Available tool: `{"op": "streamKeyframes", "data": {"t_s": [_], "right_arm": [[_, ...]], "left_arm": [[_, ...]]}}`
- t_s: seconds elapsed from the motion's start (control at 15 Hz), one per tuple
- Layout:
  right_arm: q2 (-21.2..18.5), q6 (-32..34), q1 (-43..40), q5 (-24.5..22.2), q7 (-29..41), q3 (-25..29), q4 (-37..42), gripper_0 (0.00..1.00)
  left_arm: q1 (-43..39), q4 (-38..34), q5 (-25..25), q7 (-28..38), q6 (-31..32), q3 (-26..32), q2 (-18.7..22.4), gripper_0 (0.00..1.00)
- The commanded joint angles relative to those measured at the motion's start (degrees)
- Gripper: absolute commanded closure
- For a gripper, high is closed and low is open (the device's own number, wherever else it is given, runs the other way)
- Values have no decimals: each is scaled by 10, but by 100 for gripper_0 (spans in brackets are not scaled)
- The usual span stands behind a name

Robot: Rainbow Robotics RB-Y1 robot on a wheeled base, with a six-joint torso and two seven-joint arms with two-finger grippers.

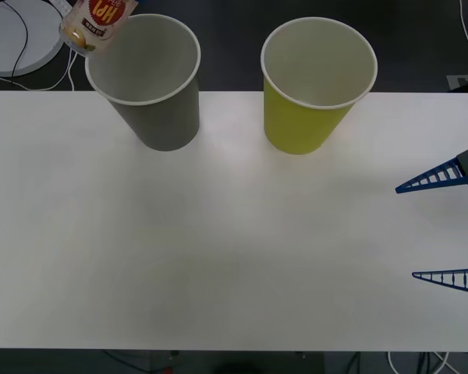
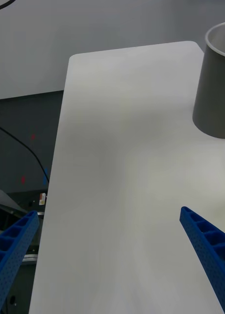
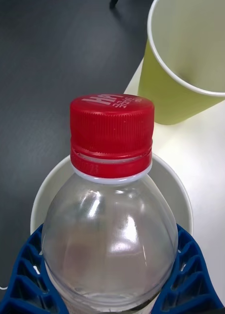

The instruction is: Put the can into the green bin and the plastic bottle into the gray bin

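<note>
A: Bottle placement, then. Where is the plastic bottle (image 3: 110, 211) right now?

B: I hold it in my left gripper (image 3: 112, 282), blue fingers (image 3: 24, 274) curved around its clear body on both sides. Its red cap (image 3: 111, 133) points up, away from the gray bin (image 1: 144, 74). In the front view the bottle sits tilted at the far left, overlapping that bin's far-left rim.

A: Is it over the opening?

B: Partly, I judge. From my wrist, the bin's pale mouth rings the bottle's shoulders, so the cap looks centred. From the front it seems closer to the rim edge than the middle.

A: How would you finish well?

B: I would bring the bottle further over the middle of the mouth, base first, before parting my fingers, so it cannot clip the white rim and tip the light cup.

A: What else is nearby?

B: The green bin (image 1: 318, 78) stands just right of the gray one on the white table (image 1: 218, 249). My right gripper (image 1: 444, 226) waits at the right edge, fingers spread wide, holding nothing.
</note>
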State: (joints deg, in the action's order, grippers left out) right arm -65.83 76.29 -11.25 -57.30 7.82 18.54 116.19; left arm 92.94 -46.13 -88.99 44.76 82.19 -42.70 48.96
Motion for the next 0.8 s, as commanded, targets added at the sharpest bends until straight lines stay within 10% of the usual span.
{"op": "streamKeyframes", "data": {"t_s": [0.07, 0.4, 0.53, 0.8], "right_arm": [[0, 0, 0, 0, 0, 0, 0, 0], [0, 0, 0, 0, 0, 0, 0, 0], [0, 0, 0, 0, 0, 0, 0, 0], [0, 0, 0, 0, 0, 0, 0, 0]], "left_arm": [[11, 23, -3, -3, 0, 1, -19, 100], [15, 26, -15, -4, -1, 1, -29, 95], [15, 26, -15, -8, -1, 0, -30, 0], [17, 26, -16, -11, -2, 1, -30, 0]]}}
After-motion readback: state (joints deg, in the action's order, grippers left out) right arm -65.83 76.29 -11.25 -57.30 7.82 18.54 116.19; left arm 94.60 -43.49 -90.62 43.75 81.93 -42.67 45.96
